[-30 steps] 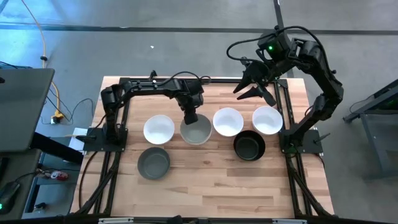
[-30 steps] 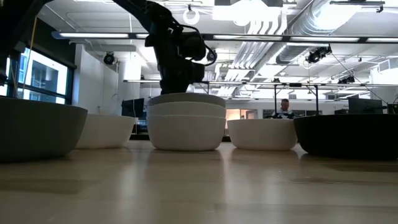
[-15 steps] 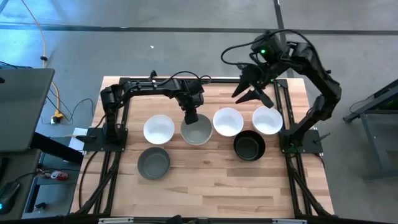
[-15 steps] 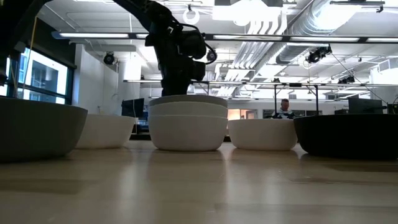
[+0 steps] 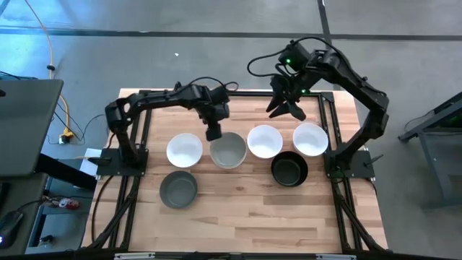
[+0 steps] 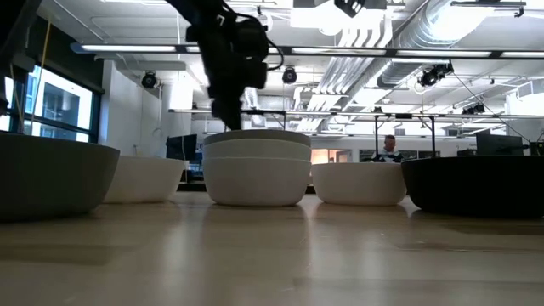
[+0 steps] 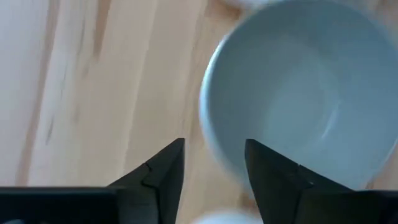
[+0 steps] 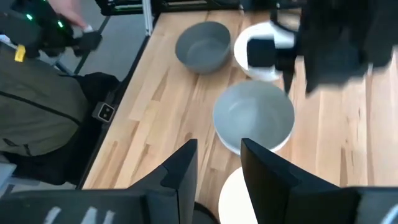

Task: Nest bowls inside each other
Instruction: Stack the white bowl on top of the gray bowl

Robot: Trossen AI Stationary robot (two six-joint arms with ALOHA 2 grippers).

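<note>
A grey bowl nested in two stacked white bowls stands mid-table, and shows as a stack in the low view. My left gripper hangs open just above the stack's far-left rim, touching nothing. Around the stack, each resting on its base, are a white bowl, a second white bowl, a third white bowl, a black bowl and a grey bowl. My right gripper hovers open and empty high over the table's far edge.
Bare wood lies across the table's near half. Dark frame rails run along the left and right sides. A person stands beyond the table's left edge in the right wrist view.
My left gripper has opened, let go of the grey bowl's far rim and risen a little toward the far left. The nested stack has stayed in place. My right gripper has moved toward the table's left along the far edge, its opening unchanged.
</note>
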